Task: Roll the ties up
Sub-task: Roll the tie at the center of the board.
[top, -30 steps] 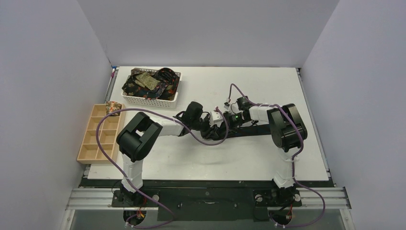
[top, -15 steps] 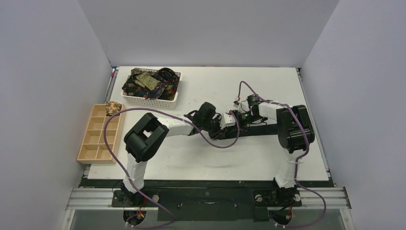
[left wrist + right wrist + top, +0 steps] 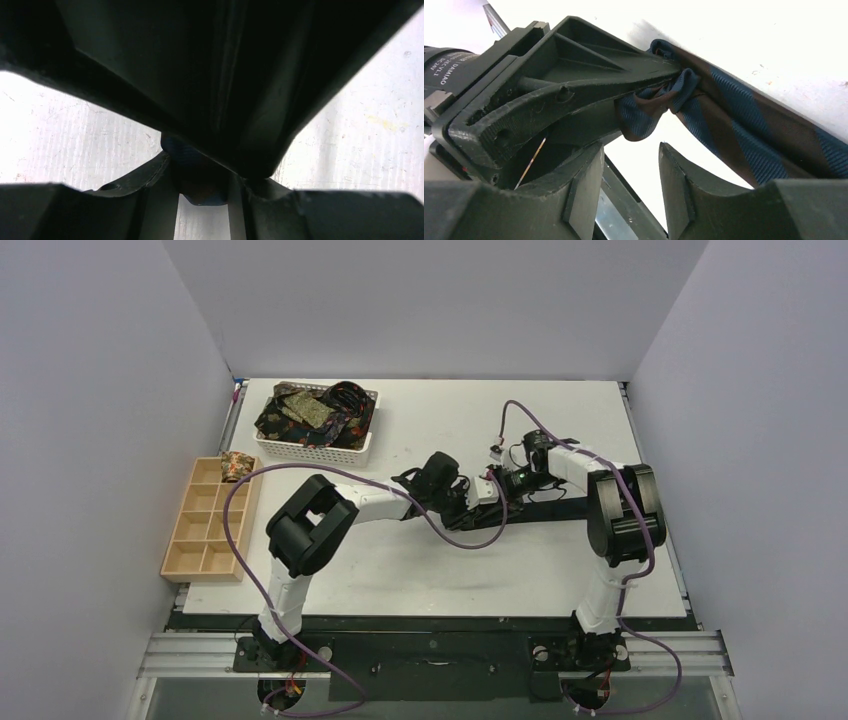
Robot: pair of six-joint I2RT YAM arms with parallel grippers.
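Note:
A blue-and-brown striped tie lies flat across the table's middle. In the right wrist view its bunched end is pinched at the tips of my left gripper. The left wrist view shows that fabric between the left fingers. My left gripper is shut on this end. My right gripper faces it closely; its fingers stand apart with nothing between them, just short of the tie end. A small patterned rolled tie sits in the tray's far compartment.
A white lattice basket at the back left holds several patterned ties. A pale wooden compartment tray lies at the left edge. Purple cables loop over both arms.
Both grippers have shifted to the right along the tie. The left arm has stretched out further and the right arm has drawn back toward the right.

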